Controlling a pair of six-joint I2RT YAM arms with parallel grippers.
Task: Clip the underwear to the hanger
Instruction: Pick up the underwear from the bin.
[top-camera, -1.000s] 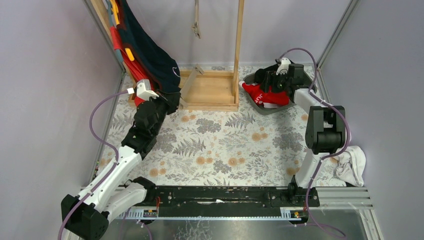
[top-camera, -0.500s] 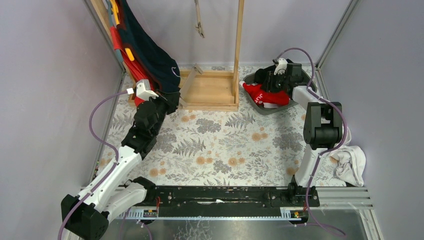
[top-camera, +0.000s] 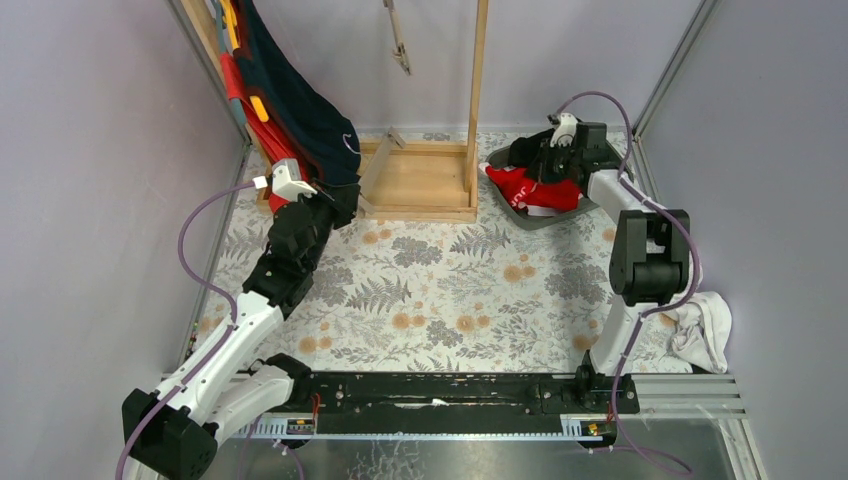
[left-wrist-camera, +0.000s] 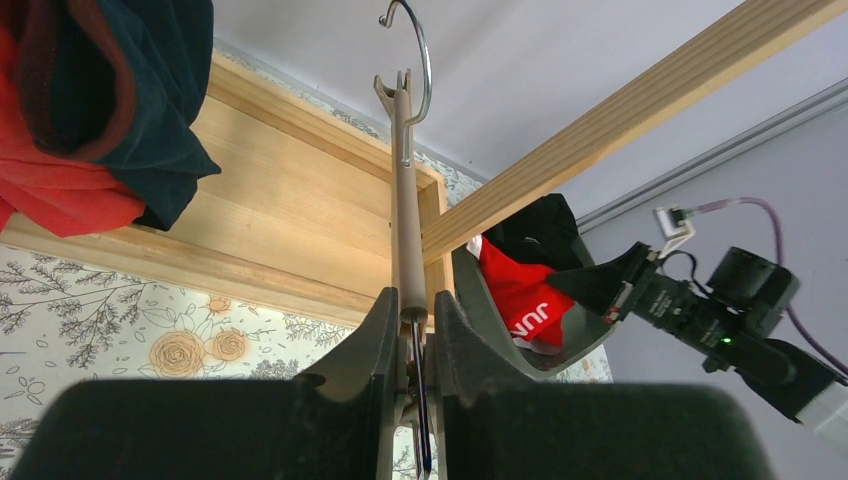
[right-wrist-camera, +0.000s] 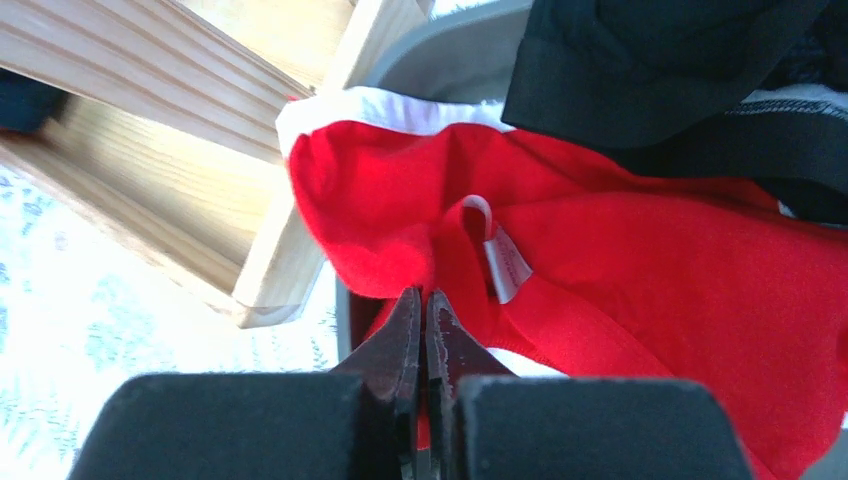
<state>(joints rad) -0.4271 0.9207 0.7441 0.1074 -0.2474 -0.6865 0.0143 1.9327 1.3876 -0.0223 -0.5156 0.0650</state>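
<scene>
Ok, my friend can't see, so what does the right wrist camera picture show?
The right arm's fingers are pinched shut on a fold of red underwear lying in a grey bin. A small white label sits just beside them, black clothing lies above, and a wooden frame is at the left.

The right gripper (right-wrist-camera: 422, 295) hangs over a grey tub (right-wrist-camera: 450, 50), with a black garment (right-wrist-camera: 680, 60) heaped just beyond its tips. To its left, a wooden stand (top-camera: 420, 185) rests on the floral desk (top-camera: 440, 290). Well behind the gripper, near that arm's base, lies a crumpled white cloth (top-camera: 705, 328).
</scene>
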